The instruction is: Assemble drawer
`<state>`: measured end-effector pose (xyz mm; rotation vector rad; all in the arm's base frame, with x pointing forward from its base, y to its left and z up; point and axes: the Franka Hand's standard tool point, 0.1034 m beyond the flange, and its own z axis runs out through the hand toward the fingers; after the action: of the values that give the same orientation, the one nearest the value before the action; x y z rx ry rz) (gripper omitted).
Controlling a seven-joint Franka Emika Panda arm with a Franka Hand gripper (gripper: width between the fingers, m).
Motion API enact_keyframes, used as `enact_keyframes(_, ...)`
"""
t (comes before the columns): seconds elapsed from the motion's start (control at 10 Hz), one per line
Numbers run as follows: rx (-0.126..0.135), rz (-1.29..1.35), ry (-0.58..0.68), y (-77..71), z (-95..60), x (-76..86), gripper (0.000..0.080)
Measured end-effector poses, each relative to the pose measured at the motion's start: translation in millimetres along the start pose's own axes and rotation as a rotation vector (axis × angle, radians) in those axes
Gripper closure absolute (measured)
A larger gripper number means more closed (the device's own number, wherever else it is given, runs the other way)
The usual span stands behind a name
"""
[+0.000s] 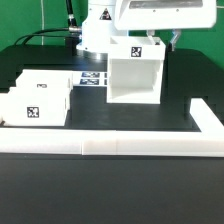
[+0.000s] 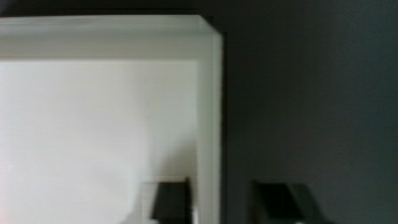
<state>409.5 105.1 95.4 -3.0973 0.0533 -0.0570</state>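
Front rail, then trays, case, hand astride its wall.

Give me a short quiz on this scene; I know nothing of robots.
1. True or false: the small white open-top trays sit inside the tall white plastic boxy case.
2. What stands between the gripper's black fingers? A) a wall of the case B) a tray C) nothing
3. Fill in: in the exterior view, the trays lie on the case's ____ side.
Key: 1 false; 2 A; 3 left.
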Motion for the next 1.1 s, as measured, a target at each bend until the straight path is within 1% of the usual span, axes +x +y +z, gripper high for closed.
enact_keyframes(0.1, 0.0, -0.001, 0.0, 0.0, 0.0, 0.1, 0.0721)
enact_keyframes(0.2, 0.0, -0.001, 0.0, 0.0, 0.0, 0.1, 0.0763)
enact_keyframes(0.7, 0.001, -0.025, 0.001, 0.9, 0.2, 1.9, 0.0763)
enact_keyframes(0.8, 0.004, -0.061, 0.012, 3.4, 0.5, 12.5, 0.0762)
enact_keyframes(1.1, 0.018, -0.091, 0.064, 8.1, 1.6, 66.9, 0.0762)
